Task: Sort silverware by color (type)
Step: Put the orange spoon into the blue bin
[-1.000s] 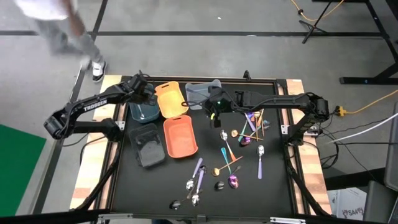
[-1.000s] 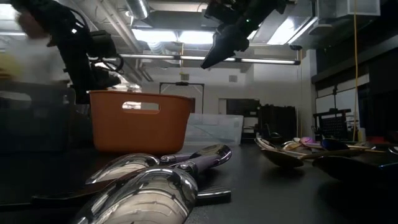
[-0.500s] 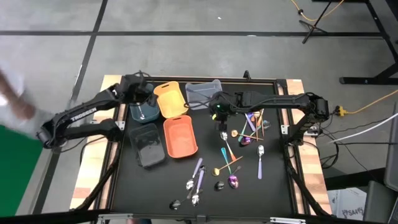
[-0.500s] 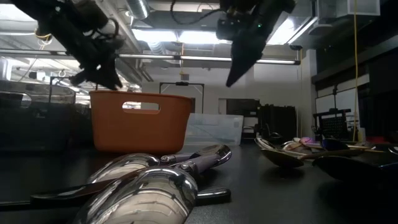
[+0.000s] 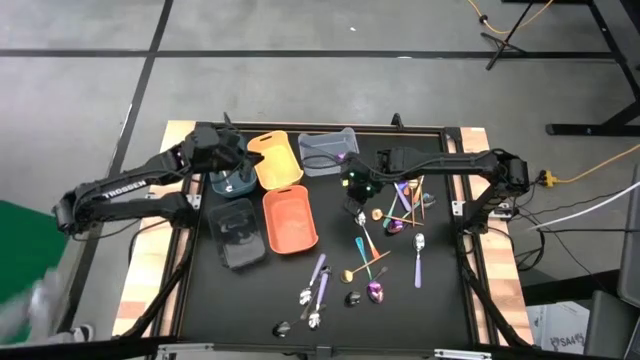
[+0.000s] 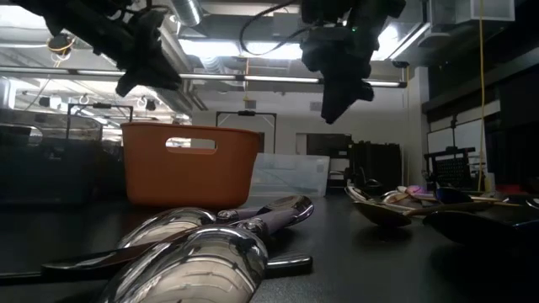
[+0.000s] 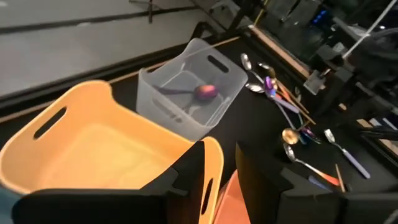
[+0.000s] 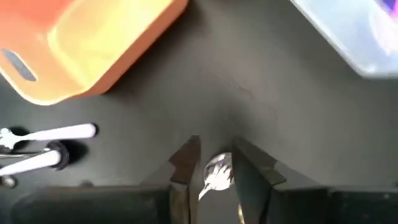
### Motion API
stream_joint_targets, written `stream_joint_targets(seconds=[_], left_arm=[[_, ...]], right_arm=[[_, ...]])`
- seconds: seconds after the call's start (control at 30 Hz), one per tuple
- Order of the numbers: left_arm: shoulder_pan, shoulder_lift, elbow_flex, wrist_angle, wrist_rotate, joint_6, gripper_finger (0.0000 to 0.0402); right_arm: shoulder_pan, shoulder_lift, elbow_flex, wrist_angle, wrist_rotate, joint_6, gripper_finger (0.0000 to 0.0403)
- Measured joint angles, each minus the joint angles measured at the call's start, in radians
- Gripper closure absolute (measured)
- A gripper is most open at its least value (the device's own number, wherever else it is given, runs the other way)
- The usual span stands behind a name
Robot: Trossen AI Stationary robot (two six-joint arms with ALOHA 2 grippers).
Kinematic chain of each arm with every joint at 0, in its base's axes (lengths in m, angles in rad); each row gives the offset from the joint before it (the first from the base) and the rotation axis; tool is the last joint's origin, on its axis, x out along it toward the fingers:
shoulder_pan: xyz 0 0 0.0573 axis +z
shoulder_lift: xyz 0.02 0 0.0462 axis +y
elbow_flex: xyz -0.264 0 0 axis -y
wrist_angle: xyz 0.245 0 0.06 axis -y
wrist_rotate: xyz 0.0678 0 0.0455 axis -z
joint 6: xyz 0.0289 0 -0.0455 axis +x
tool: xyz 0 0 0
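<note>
The silverware lies loose on the black mat: a silver spoon (image 5: 360,216), a gold spoon (image 5: 378,213), purple pieces (image 5: 402,190) and a cluster near the front edge (image 5: 315,292). My right gripper (image 5: 357,190) hangs high over the silver spoon (image 8: 217,171), pointing steeply down. It is open by a narrow gap (image 8: 216,149), with the spoon on the mat showing through that gap. My left gripper (image 5: 238,160) is raised between the teal bin (image 5: 226,182) and the yellow bin (image 5: 272,158). It is open and holds nothing (image 7: 219,149).
Five bins stand at the back left: teal, yellow, a clear one (image 5: 325,150) with a purple spoon (image 7: 205,92) inside, an orange one (image 5: 290,220) and a black one (image 5: 238,232). Bare mat lies between the orange bin and the spoons.
My left gripper has risen from over the bins and tipped from pointing down to a clear slant. My right gripper has rolled about its own axis and tipped from slanting to steeply down, shifting a little toward the spoons. A person has walked past on the floor at the left.
</note>
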Motion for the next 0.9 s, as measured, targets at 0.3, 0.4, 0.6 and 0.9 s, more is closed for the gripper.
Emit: stream_joint_targets(seconds=[0.3, 0.4, 0.6, 0.9], left_arm=[[-0.062, 0.001, 0.0, 0.014, -0.01, 0.006, 0.0315], [-0.088, 0.001, 0.0, 0.014, -0.01, 0.006, 0.0315], [-0.131, 0.001, 0.0, 0.012, -0.01, 0.021, 0.0315], [-0.174, 0.001, 0.0, 0.012, -0.01, 0.022, 0.0315]], right_arm=[[0.165, 0.002, 0.0, -0.034, 0.213, 0.196, 0.0322], [0.213, 0.011, 0.0, -0.042, 0.262, 0.294, 0.0322], [0.283, 0.02, -0.091, -0.007, 0.275, 0.525, 0.0322], [0.328, 0.02, -0.309, 0.15, 0.273, 0.706, 0.0322]])
